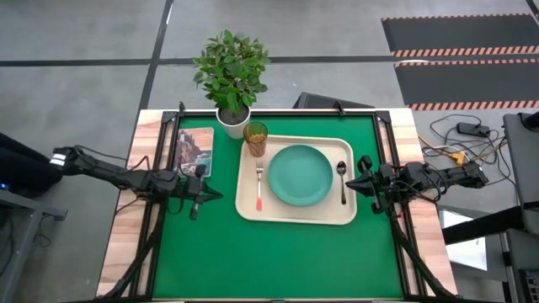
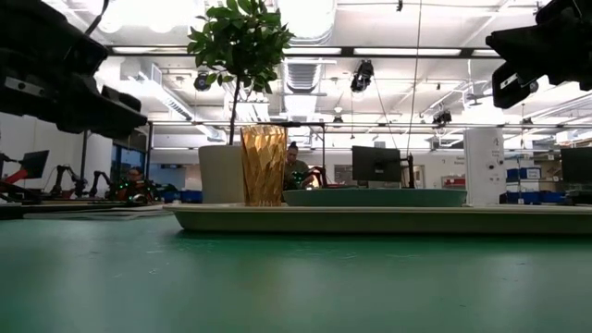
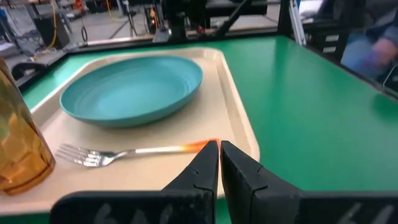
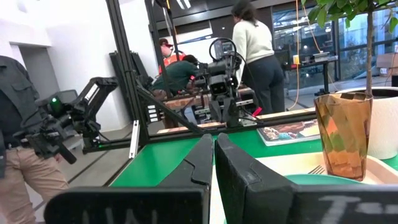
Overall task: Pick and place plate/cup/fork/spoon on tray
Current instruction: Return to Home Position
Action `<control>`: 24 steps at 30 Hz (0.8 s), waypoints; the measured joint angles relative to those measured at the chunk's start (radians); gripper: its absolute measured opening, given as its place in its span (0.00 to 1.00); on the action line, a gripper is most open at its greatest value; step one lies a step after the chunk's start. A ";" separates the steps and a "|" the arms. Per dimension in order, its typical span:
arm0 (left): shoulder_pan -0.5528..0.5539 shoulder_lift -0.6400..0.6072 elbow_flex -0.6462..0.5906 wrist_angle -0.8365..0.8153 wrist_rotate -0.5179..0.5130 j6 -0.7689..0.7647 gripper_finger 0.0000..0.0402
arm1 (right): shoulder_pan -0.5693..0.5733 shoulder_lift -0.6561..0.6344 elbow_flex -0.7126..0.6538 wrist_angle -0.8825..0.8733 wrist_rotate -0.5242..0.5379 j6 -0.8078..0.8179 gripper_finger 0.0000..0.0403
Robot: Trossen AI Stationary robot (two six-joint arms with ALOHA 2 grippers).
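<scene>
Fingers [image 3: 202, 169] of the left gripper [image 1: 210, 195] are together, empty, near the tray [image 1: 290, 215]; on it rest the cup [image 1: 255, 137], the fork [image 1: 259, 187], probably slippery, best taken at its handle, the plate [image 1: 300, 174], the spoon [image 1: 342, 180]; the right gripper [image 1: 354, 186] is pressed together too.

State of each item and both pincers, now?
plate: flat, tray centre
cup: upright, tray's far left corner
fork: lying on tray, left of plate
spoon: lying on tray, right of plate
tray: flat on mat, loaded
left pincer: shut, empty, beside tray
right pincer: shut, empty, beside tray
</scene>
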 joint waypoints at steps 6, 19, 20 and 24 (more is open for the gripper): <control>0.000 0.034 0.000 0.000 0.000 0.000 0.00 | 0.000 0.000 0.000 0.000 0.000 0.000 0.02; 0.000 0.117 0.000 0.000 0.006 0.000 0.00 | 0.000 0.000 0.000 0.000 0.000 0.000 0.02; 0.000 0.123 0.000 0.000 0.006 0.000 0.00 | 0.000 0.000 0.000 0.000 0.000 0.000 0.02; 0.000 0.149 0.000 0.000 0.005 0.000 0.00 | 0.000 0.000 0.000 0.000 0.000 0.000 0.02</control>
